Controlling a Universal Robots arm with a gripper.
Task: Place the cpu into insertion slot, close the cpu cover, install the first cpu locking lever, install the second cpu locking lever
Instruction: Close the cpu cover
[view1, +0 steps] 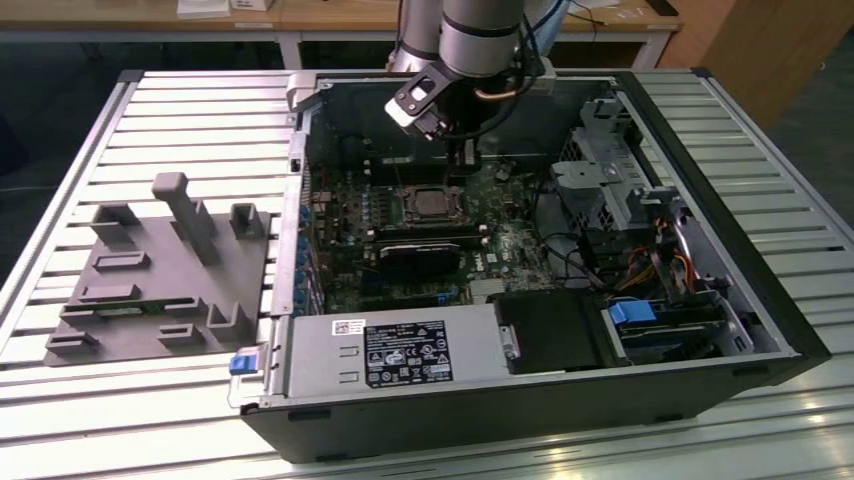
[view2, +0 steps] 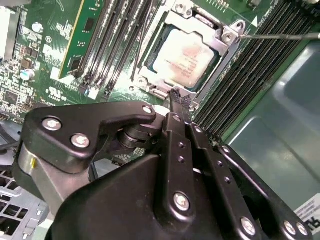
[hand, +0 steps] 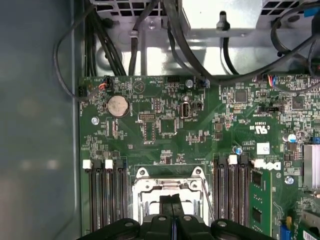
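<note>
The cpu (view2: 184, 56) lies flat in the insertion slot (view1: 430, 204) on the green board, its dull metal top showing. The cpu cover (view2: 223, 49) is down around it as a silver frame. A thin wire locking lever (view2: 280, 36) sticks out sideways from one corner of the socket, and in the first wrist view a lever (hand: 207, 197) runs along the socket's side. My gripper (view2: 177, 98) hangs just above the socket's edge with its black fingers pressed together and nothing between them. In the first wrist view the gripper (hand: 172, 201) sits over the socket frame (hand: 145, 189).
Black memory slots (view2: 125, 35) flank the socket on both sides. A black card (view1: 420, 255), loose cables (view1: 587, 260), a drive cage (view1: 614, 170) and a power supply (view1: 400, 352) fill the case. A grey fixture (view1: 160, 280) stands on the slatted table at the exterior view's left.
</note>
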